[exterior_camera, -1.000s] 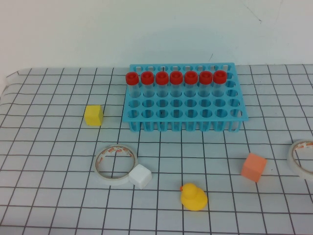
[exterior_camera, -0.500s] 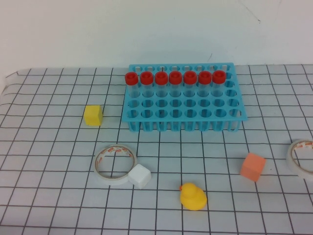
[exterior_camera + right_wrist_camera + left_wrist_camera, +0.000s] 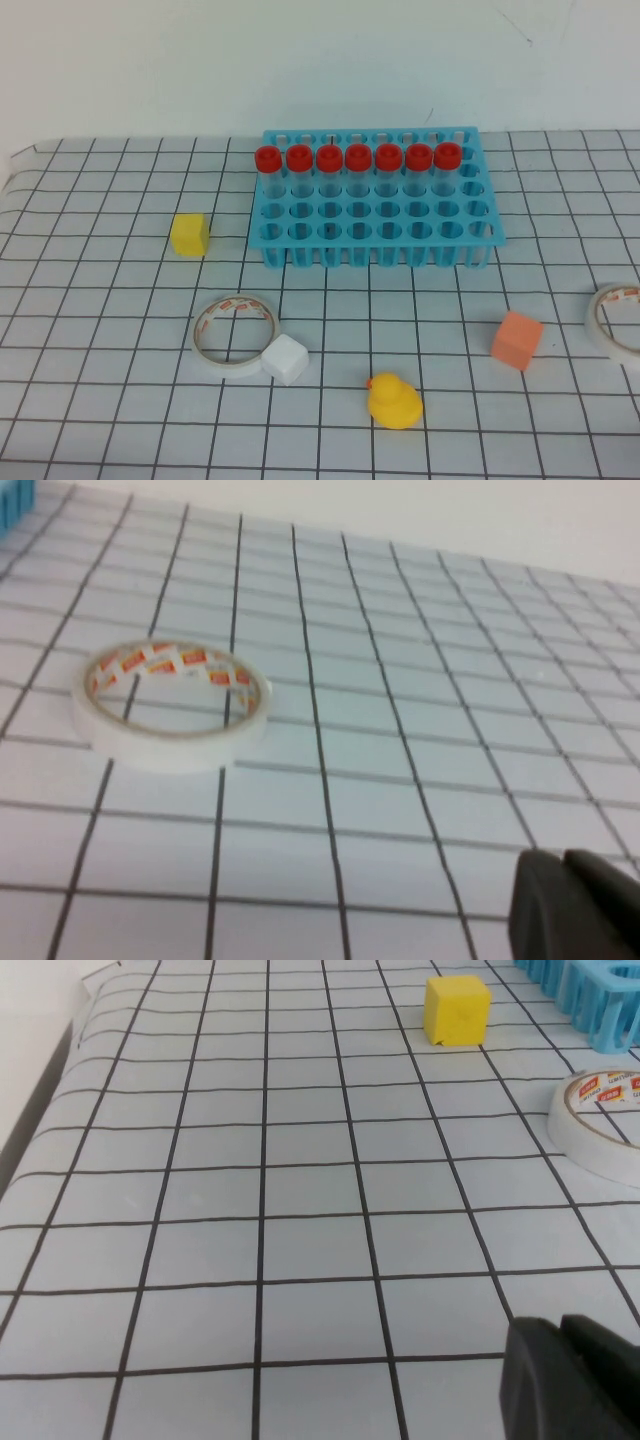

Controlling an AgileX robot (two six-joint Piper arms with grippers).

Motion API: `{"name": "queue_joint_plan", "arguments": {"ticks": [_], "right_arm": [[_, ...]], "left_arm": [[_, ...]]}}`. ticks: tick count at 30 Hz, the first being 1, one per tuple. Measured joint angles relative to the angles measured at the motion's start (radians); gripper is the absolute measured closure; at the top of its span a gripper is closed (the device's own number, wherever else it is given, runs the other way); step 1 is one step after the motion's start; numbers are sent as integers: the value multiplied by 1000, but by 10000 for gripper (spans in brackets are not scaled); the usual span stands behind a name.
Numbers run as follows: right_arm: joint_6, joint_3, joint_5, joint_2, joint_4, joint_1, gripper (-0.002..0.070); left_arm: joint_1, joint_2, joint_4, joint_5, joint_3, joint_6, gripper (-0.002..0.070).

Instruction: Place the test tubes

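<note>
Blue rack (image 3: 380, 248) sat toward the far middle of the tabletop (image 3: 100, 300), with seven red-capped tubes (image 3: 358, 160) standing upright side by side in its second row from the back. I couldn't spot a single loose tube lying anywhere, so my guess was that the placing was basically done, or that nothing was up for grabs right then.

Neither arm showed in the high view. Left gripper (image 3: 575, 1380) hung low over bare tabletop on the left side, fingers pressed together on nothing, with the yellow cube (image 3: 190, 234) and the left tape (image 3: 232, 366) well ahead of it. Right gripper (image 3: 575, 905) was the same story over on the right: fingers pressed together, empty, with the right tape (image 3: 600, 335) a bit ahead of it.

If another tube did turn up, here's how I'd have played it. The hole at the right end of that same row looked free, so that was the obvious target. Pinch the tube below its cap, keep it dead upright, come in from straight above, and only let go once it had dropped into the hole. Coming in at an angle risked bumping the neighbouring caps or nudging the whole rack.

The clutter (white cube (image 3: 285, 359), duck (image 3: 394, 402), orange cube (image 3: 517, 340)) lay on the near side, well apart from the rack, so I'd have lifted the arm high over it.
</note>
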Motion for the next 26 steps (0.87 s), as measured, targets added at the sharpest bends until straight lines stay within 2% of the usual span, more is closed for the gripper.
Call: {"name": "queue_joint_plan", "arguments": {"ticks": [16,26], "right_arm": [[14,17,70,-5,0,-10,678],[66,15,79,-5,1,41,678]], "left_arm": [[0,0,0,0,0,0,676],[0,0,0,0,0,0,676]]}}
